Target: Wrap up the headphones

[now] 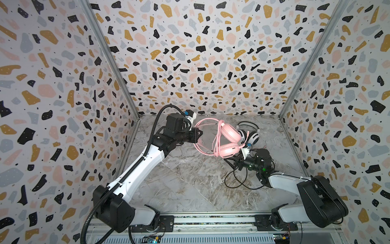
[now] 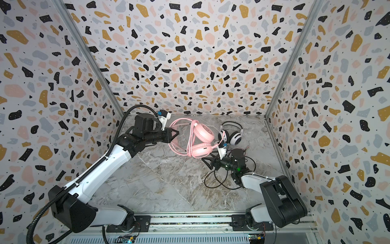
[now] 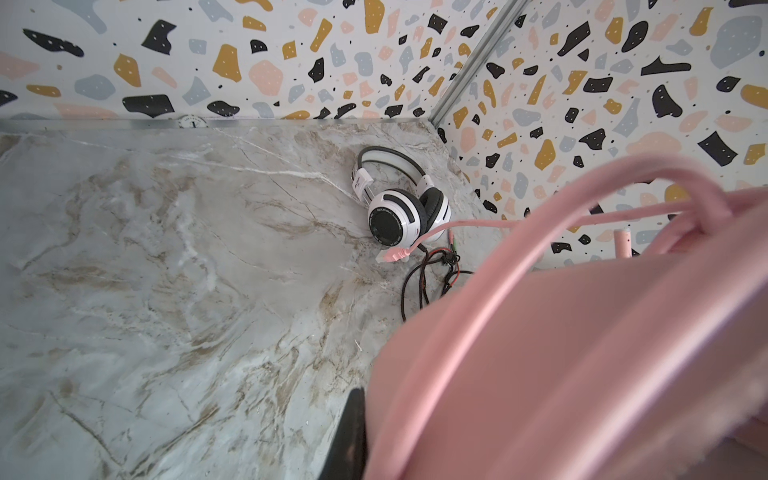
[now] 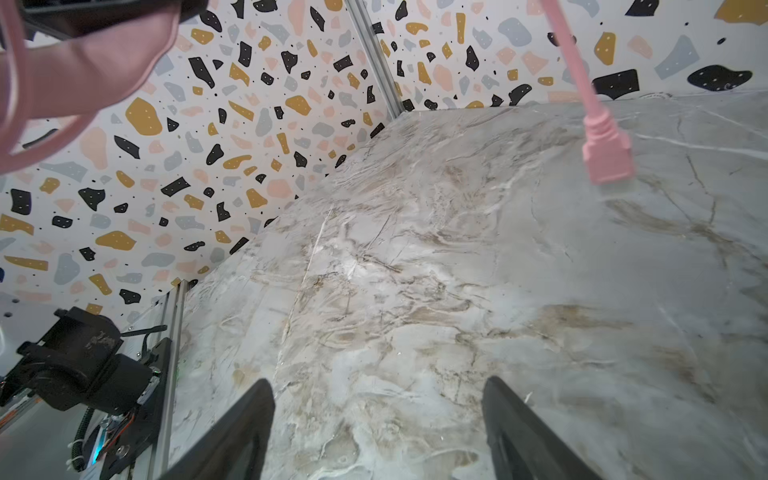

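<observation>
Pink headphones, cable looped round them, hang toward the tabletop's 12 o'clock, clamped at their 9 o'clock by our left jaws; our right jaws gape empty at their 5 o'clock.

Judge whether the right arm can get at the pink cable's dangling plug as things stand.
Probably yes: the right arm has its jaws open, and the pink plug dangles free ahead of them, off to one side, with nothing in between.
</observation>
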